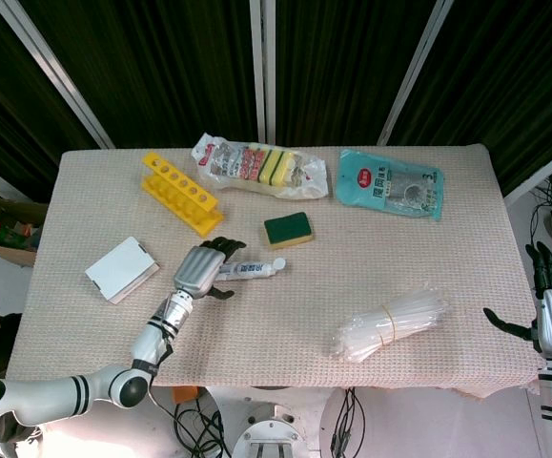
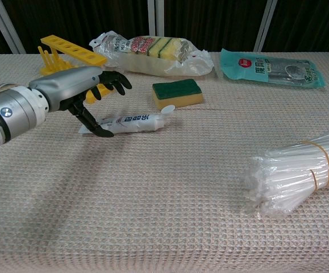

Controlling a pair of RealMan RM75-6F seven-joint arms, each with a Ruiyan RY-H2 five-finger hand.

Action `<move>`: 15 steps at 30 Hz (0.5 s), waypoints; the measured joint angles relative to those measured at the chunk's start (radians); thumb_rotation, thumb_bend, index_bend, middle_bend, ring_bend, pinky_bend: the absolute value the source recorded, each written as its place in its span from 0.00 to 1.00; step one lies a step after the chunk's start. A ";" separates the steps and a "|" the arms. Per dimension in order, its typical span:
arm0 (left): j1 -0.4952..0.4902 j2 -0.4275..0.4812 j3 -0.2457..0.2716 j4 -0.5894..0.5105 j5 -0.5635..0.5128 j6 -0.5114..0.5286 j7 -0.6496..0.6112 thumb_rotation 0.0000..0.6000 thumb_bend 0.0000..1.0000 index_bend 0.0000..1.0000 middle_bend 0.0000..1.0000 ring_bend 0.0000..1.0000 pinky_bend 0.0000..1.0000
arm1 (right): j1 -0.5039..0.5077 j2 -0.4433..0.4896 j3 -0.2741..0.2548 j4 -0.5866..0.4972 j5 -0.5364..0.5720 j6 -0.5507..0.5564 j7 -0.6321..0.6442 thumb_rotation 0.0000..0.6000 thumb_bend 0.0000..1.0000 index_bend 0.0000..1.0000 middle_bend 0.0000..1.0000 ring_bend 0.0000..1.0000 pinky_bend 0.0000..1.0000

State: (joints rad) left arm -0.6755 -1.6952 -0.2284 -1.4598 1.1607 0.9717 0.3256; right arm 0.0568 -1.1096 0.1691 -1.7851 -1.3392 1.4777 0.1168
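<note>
Chest view: left hand (image 2: 82, 91), fingers spread and arched over the tail end of the toothpaste tube (image 2: 127, 121) lying flat on the bench (image 2: 164, 216) beside the green sponge (image 2: 177, 92), gripped nothing, thumb tip by the crimp; a shallow close risked skidding the tube away.

Left hand (image 1: 202, 267) over tube (image 1: 254, 270); sponge (image 1: 288, 229) behind; rack (image 1: 176, 192) left.
</note>
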 measured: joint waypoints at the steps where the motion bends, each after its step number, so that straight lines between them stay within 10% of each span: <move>1: -0.005 -0.003 -0.001 0.005 -0.004 -0.001 0.003 0.99 0.09 0.19 0.23 0.17 0.28 | -0.001 0.000 0.000 0.002 0.000 0.002 0.002 1.00 0.00 0.00 0.00 0.00 0.00; 15: -0.025 -0.020 0.010 0.038 -0.079 -0.011 0.034 1.00 0.14 0.22 0.31 0.23 0.31 | -0.007 -0.007 -0.007 0.029 -0.002 0.000 0.032 1.00 0.00 0.00 0.00 0.00 0.00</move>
State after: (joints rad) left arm -0.7000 -1.7149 -0.2186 -1.4221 1.0817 0.9602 0.3599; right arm 0.0496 -1.1169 0.1620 -1.7564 -1.3413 1.4777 0.1486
